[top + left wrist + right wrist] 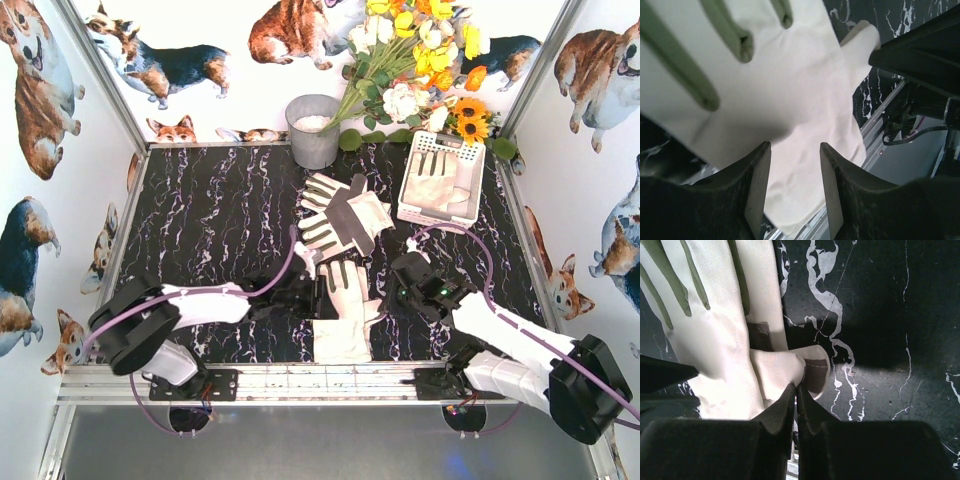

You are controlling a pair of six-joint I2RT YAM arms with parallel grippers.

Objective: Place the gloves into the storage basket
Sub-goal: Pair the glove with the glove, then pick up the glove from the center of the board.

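Pressing shut, the right gripper (pixel 796 387) sets its black fingertips against the thumb of a cream-white fabric work glove (pixel 720 350) with grey-green finger strips. The left gripper (pixel 795 147) stands parted over its palm. This glove lies at the near edge of the black marbled table (pixel 200 230), well apart from the white perforated plastic storage basket (pixel 440 143).

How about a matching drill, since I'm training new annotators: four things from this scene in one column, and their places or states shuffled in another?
Things
1. left pincer
2. right pincer
3. grey bucket
4. storage basket

Places or states
A. has a glove inside
B. jaws shut, tips at a glove's thumb
C. jaws apart, over the near glove
D. at the table's back edge, left of the flowers

Pairs: 1-C, 2-B, 3-D, 4-A
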